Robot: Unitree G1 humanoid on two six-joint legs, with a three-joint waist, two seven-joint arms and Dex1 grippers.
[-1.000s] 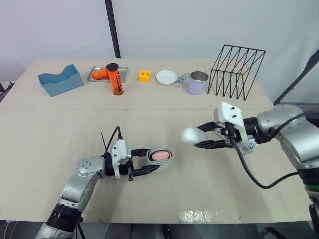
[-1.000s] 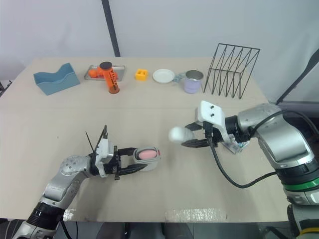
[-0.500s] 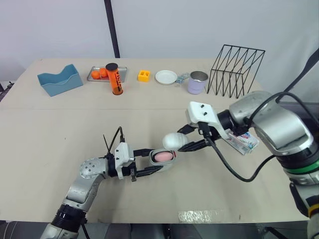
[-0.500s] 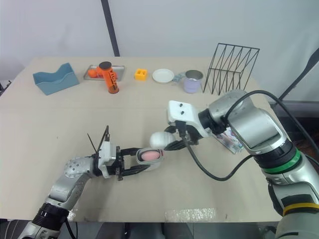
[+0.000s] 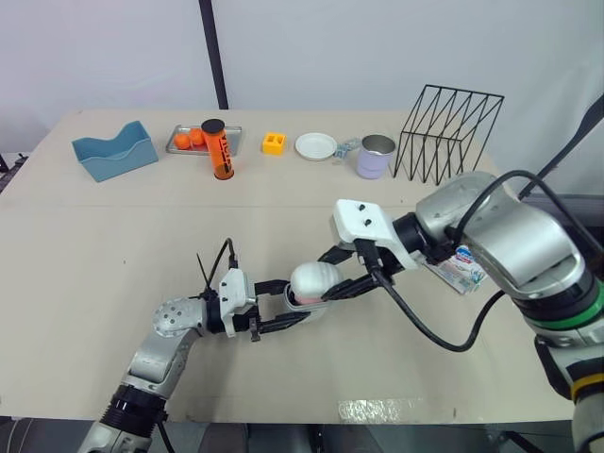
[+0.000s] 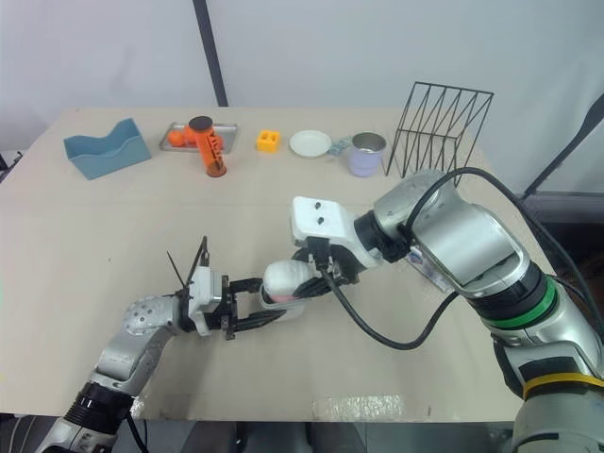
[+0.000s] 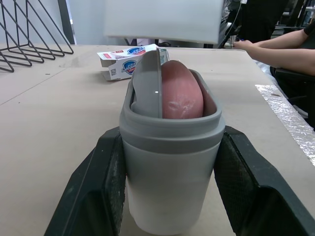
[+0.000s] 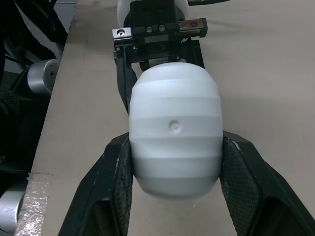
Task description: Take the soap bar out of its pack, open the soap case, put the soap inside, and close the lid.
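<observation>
My left gripper [image 7: 170, 189] is shut on the grey-rimmed soap case [image 7: 170, 147], which is held a little above the table. The pink soap bar [image 7: 183, 96] stands inside it. In the eye views the case [image 5: 300, 310] is partly covered by the white ribbed lid [image 5: 314, 281], held above it. My right gripper [image 5: 332, 276] is shut on that lid [image 8: 174, 137] and comes in from the right. A grey piece [image 7: 149, 81] leans beside the soap. The soap pack [image 5: 462, 268] lies on the table behind my right forearm.
Along the table's far edge stand a blue holder [image 5: 114, 151], a tray with oranges [image 5: 189, 140], an orange cylinder [image 5: 219, 149], a yellow block [image 5: 274, 143], a white plate [image 5: 315, 145], a purple mug [image 5: 375, 157] and a black wire rack [image 5: 448, 132]. A person's arm [image 7: 280, 49] rests beyond the table.
My right gripper carried the white lid leftward from mid-table and brought it over the case. My left gripper kept its hold on the case and barely moved.
</observation>
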